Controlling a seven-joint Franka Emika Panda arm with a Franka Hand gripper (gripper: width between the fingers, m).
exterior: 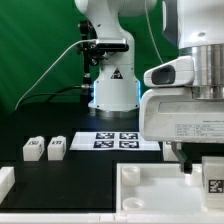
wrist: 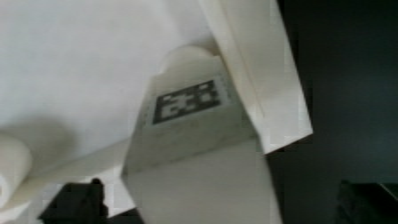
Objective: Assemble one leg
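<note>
Gripper (wrist: 205,195) over white tray (wrist: 80,70); dark fingertips (wrist: 75,198) spread either side of one tagged leg (wrist: 187,125), open, so the leg is not gripped. Exterior view: gripper low at right above tray (exterior: 150,190). Two more legs (exterior: 33,148) (exterior: 56,147) side by side at exterior view's left. One marker board (exterior: 115,140), four tags, before robot base (exterior: 112,90).

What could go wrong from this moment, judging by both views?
1. The wrist view is filled by one tagged leg against the tray; the fingertips barely show, so a misaligned grip or seating could pass unnoticed.
2. In the exterior view the gripper is low over the tray rim, so a collision there is possible.
</note>
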